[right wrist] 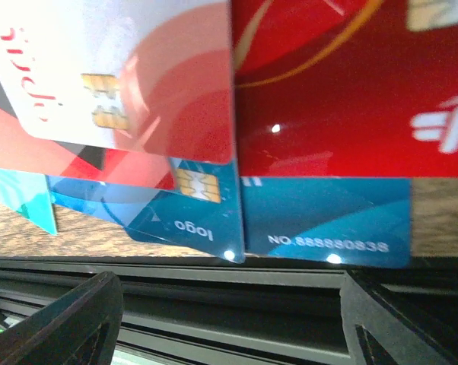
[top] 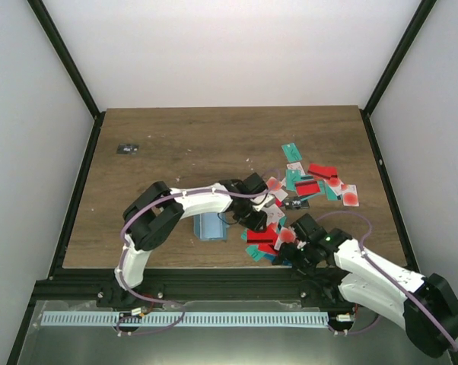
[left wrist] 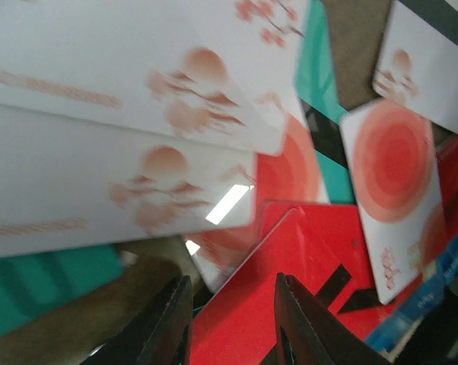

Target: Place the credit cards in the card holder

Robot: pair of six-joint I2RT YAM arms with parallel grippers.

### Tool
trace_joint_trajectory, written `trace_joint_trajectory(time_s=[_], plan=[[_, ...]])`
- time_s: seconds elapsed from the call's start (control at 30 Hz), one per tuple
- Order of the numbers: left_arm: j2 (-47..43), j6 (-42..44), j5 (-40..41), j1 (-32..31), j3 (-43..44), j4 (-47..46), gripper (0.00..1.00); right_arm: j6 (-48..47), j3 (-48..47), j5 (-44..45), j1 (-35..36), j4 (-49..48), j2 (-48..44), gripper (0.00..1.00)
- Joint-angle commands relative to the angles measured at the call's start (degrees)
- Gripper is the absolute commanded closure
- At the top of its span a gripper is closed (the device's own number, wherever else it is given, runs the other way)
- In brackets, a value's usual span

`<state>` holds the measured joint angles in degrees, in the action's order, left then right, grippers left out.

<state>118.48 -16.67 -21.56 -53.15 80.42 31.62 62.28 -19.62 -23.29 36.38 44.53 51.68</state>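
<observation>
The wooden surface (top: 183, 144) carries everything. The white left arm (top: 191, 204) arches over the card holder; the right arm (top: 373, 277) reaches in from the holder's right, near the front edge.

The card holder (top: 210, 226) is a flat, squarish, light teal-blue piece lying on the surface, its far edge partly under the left arm. Whether it lies folded shut cannot be told.

All but one of the credit cards (top: 313, 182) lie to the holder's right, none in it. One overlapping heap sits just beside it, and a looser scatter lies farther right and farther back. They are thin rectangles:
- white cards with pale red blossom marks (left wrist: 122, 175)
- a white card with red concentric rings (left wrist: 396, 175)
- a red card with black marks (left wrist: 290, 258)
- teal ones (left wrist: 320, 68)
- a glossy red card (right wrist: 328, 91)
- a white-and-red card with a gold chip (right wrist: 122, 84)
- two blue cards, one printed "logo" (right wrist: 191, 217), one bearing a number (right wrist: 328, 220)

The left gripper (left wrist: 233, 283) hangs over the heap just right of the holder, its fingers slightly apart with nothing between them. The right gripper (right wrist: 230, 285), farther right at the heap's near edge, has its fingers spread wide and holds nothing.

A small dark card (top: 127, 149) lies well behind and left of the holder.
</observation>
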Motion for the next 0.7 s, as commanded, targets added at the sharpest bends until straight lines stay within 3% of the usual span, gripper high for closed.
trace_joint_trajectory(time_s=[0.0, 0.4, 0.67], plan=[[-0.12, -2.02, -3.02, -3.72, -5.79, -1.18, 0.68, 1.82, 1.16, -1.47, 0.41, -6.23, -1.86, 0.2], [-2.64, -11.96, -4.48, -10.34, -11.99, -7.18, 0.72, 2.26, 5.33, -2.95, 0.27, -16.13, -1.61, 0.22], [-3.43, -14.25, -7.91, -11.25, -13.34, -9.95, 0.72, 2.63, 6.38, -3.27, -0.08, -19.29, -1.51, 0.41]])
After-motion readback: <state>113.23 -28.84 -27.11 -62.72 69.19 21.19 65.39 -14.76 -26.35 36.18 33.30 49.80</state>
